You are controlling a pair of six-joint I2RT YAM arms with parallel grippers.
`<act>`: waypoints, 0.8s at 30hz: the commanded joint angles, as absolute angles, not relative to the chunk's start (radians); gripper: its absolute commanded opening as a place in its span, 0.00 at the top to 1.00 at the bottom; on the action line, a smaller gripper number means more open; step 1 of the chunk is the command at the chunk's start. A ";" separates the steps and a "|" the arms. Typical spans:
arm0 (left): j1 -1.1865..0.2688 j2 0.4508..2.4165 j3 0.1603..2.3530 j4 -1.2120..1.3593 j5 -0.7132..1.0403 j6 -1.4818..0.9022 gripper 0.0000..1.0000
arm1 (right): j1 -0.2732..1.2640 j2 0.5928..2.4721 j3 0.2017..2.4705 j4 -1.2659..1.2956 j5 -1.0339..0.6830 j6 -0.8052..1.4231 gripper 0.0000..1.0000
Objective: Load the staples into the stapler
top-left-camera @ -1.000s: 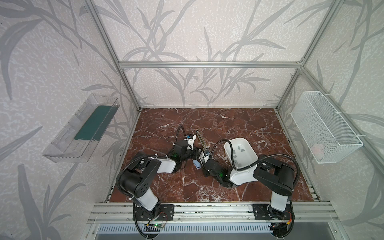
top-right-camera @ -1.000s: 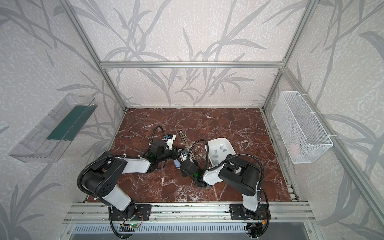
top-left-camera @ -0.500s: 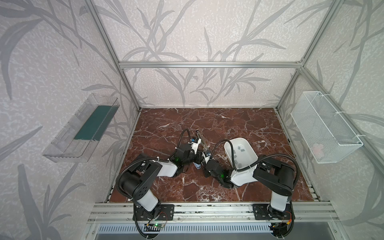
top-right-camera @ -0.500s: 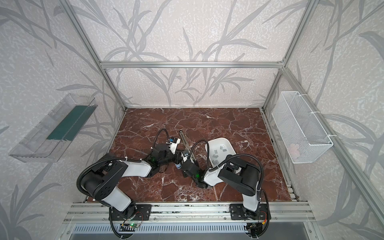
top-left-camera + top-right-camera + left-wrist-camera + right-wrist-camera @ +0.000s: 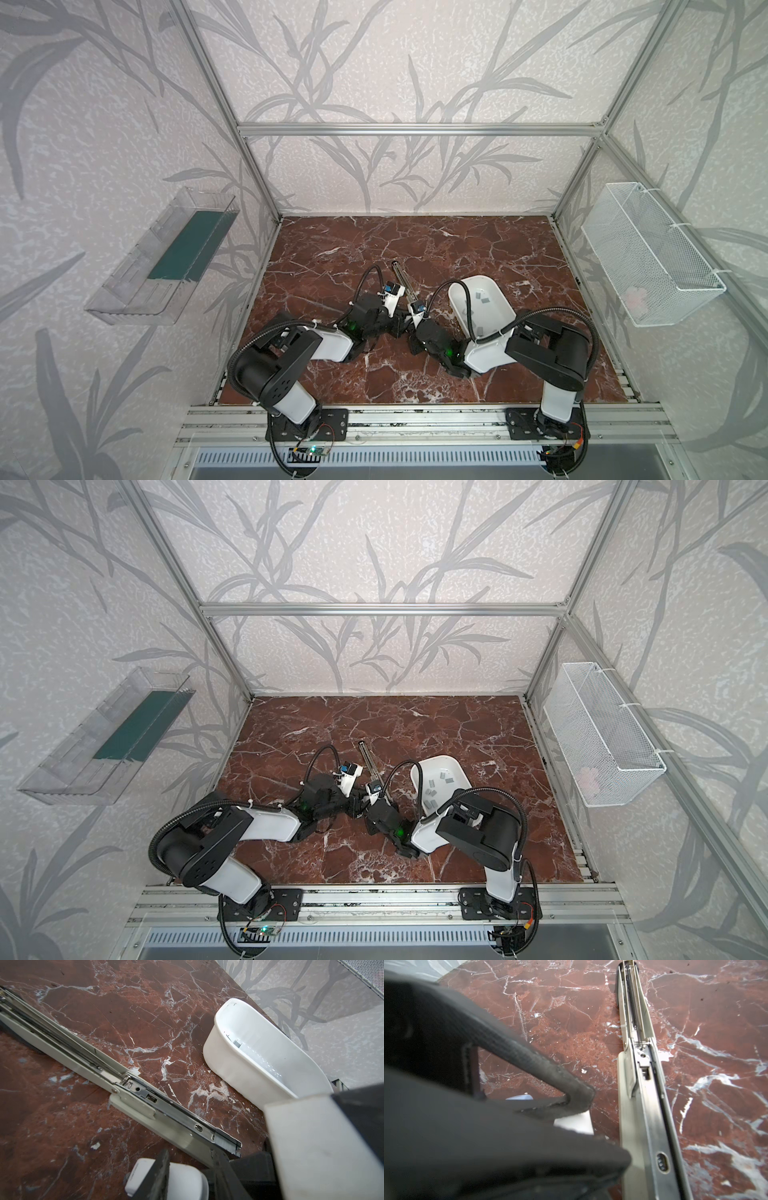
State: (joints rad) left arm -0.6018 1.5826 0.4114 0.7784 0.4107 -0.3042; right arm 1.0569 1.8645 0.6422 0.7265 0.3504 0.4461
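Shows the stapler [image 5: 401,277] swung fully open and lying flat on the marble tabletop [image 5: 457,249] — pale beige body, bright metal magazine channel facing up, spring rod running along the far half. Starts right between the left gripper [image 5: 397,326] and the right gripper [image 5: 413,323] and stretches straight away from both. Carries a short ribbed grey strip [image 5: 225,1145] seated at the channel's near end, just beside the left gripper. Keeps the loose staples [image 5: 444,777] — small flat grey strips, scattered singly and in small clusters — in the white bin [image 5: 228,1068] off the right gripper's outer side, apart from the stapler.
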 commanded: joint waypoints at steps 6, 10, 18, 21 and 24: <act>-0.610 1.550 0.394 0.766 0.387 -0.266 0.63 | 1.044 1.816 0.581 0.729 0.354 0.451 0.75; -0.609 1.544 0.393 0.765 0.368 -0.262 0.64 | 1.043 1.749 0.552 0.726 0.336 0.443 0.68; -0.609 1.516 0.390 0.735 0.299 -0.248 0.64 | 1.045 1.624 0.527 0.676 0.307 0.421 0.67; -0.609 1.499 0.384 0.715 0.255 -0.239 0.64 | 1.045 1.597 0.521 0.671 0.314 0.410 0.66; -0.608 1.482 0.377 0.699 0.209 -0.229 0.64 | 1.045 1.602 0.545 0.646 0.326 0.395 0.66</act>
State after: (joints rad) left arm -0.6067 1.5059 0.3943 0.7242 0.2749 -0.2600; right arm 1.0470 1.6135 0.5358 0.6781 0.3126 0.4198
